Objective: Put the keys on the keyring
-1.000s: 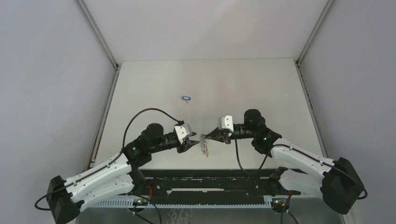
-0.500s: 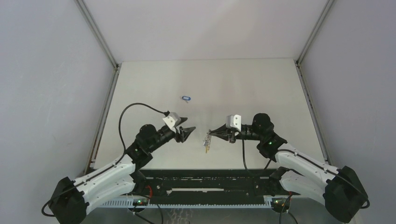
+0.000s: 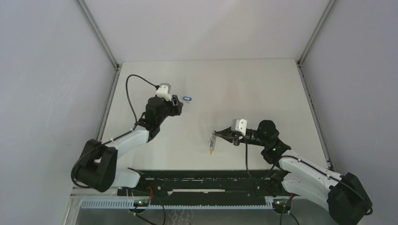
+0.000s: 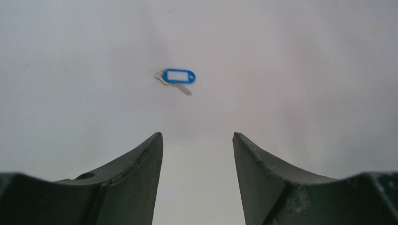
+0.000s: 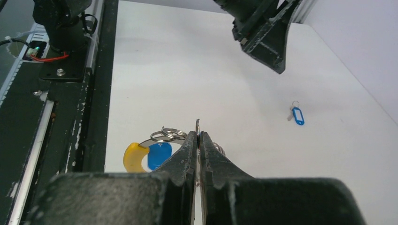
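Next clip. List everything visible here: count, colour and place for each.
loose key: one, blue head, silver blade, lying flat, slightly left of centre
keyring: one, silvery rings with yellow and blue pieces, near middle
table: one, white, under everything
walls: pale grey, around the table
base rail: one, black, near edge
left claw: one, black, open, pointed at the loose key
right claw: one, black, shut on the keyring
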